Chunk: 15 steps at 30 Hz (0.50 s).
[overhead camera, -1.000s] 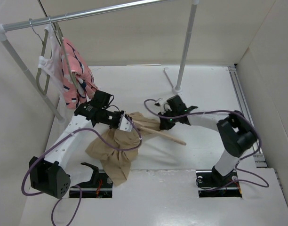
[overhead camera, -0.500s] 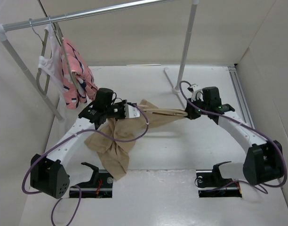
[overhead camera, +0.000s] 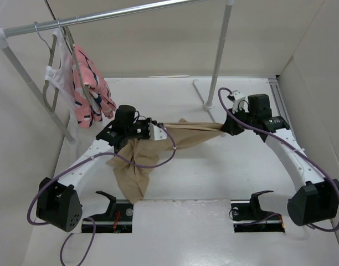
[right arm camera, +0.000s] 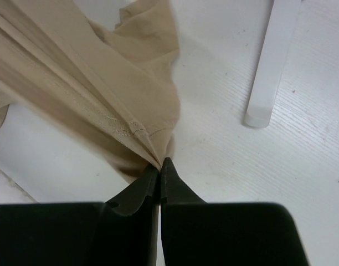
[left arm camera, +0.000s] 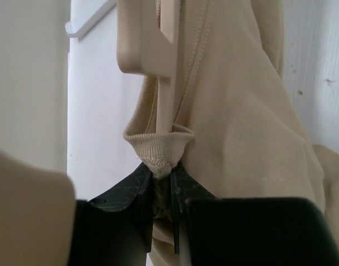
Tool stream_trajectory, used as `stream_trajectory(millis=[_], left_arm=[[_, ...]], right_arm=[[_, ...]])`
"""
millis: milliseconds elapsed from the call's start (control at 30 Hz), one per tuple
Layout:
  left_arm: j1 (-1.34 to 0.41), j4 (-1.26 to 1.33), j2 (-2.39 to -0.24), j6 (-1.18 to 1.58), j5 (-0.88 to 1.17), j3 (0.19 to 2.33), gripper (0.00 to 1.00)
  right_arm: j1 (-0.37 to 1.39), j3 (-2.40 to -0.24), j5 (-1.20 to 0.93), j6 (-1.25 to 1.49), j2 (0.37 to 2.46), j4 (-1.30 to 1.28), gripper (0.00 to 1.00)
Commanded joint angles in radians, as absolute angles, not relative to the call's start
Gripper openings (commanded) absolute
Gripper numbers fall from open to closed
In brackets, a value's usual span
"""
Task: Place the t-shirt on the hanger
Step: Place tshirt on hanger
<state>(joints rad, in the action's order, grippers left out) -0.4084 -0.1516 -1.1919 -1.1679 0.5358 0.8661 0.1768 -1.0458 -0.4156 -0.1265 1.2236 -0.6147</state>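
Overhead, the t-shirt is seen stretched just on the near side of the rack post. Its ribbed collar is pinched by the left gripper, and a hem fold is clamped between the right gripper's jaws. The hanger is largely hidden by fabric, its top cut off.

No text, label, brand, number or sign can be read in any view.
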Motion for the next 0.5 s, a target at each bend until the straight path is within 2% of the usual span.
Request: stream_trajectory(millis=[0,133,300,400,433,467], left_arm=[[-0.347,-0.264,-1.17,-1.296,0.189,0.838,0.0],[-0.379,-0.317,-1.206,-1.319,0.239,0.876,0.0],[-0.388,-0.373,-1.218,-1.209,0.422,0.972,0.0],[-0.388,-0.422,-1.218,-1.195,0.555,1.014,0.0],[-0.388,-0.439,-1.218,-1.204,0.593,1.023,0.0],[-0.388,-0.469,-1.204,-1.232,0.629,1.023,0.0]], right_arm=[[0.178,-1.178,-0.131,-0.184,1.196,-0.741,0.0],[0.319,-1.262,-0.066,-0.204,1.275,-0.775,0.0],[0.435,-1.281,-0.273,-0.183,1.331,-0.643,0.0],[0.446,-1.293,-0.404,-0.17,1.355,-0.589,0.0],[0.446,-1.293,-0.428,-0.17,1.355,-0.56,0.05],[0.437,-1.279,-0.446,-0.17,1.355,-0.549,0.14]])
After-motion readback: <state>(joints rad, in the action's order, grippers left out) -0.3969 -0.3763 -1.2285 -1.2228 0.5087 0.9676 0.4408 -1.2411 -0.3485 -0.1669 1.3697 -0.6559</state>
